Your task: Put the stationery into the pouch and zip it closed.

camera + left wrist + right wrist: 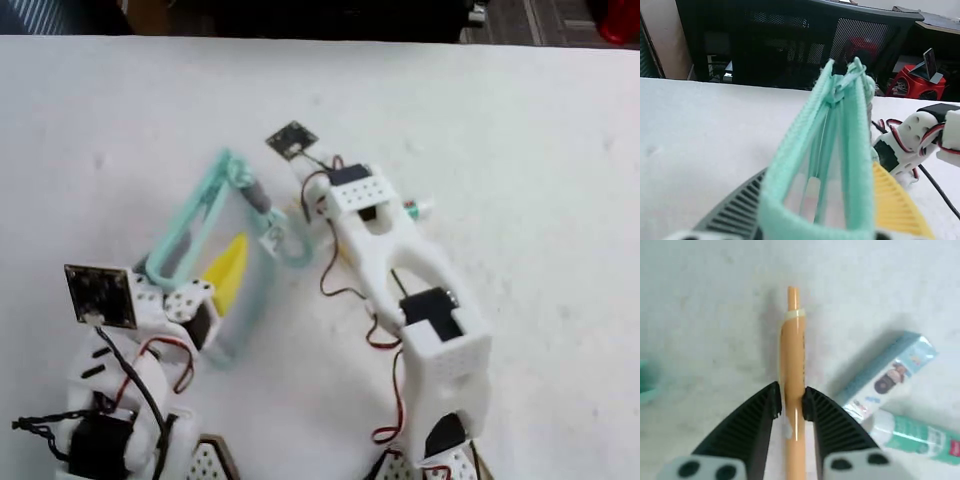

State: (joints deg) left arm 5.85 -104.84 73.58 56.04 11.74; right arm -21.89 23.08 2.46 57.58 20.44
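Observation:
A teal mesh pouch [215, 235] stands on edge on the white table, mouth upward. My left gripper [200, 272] is shut on its near end, one grey finger and one yellow finger [229, 270] on either side. In the left wrist view the pouch [840, 140] rises between those fingers [897, 202]. My right gripper [791, 395] is shut on an orange pen [792, 355] that lies along the table, just right of the pouch. A blue box [890, 377] and a green-and-white tube [920, 437] lie beside the pen.
The right arm [400, 270] stretches over the table's middle with red and black wires looping beside it. The tube's end [414, 208] pokes out on the arm's right. A dark chair [790, 45] stands beyond the far table edge.

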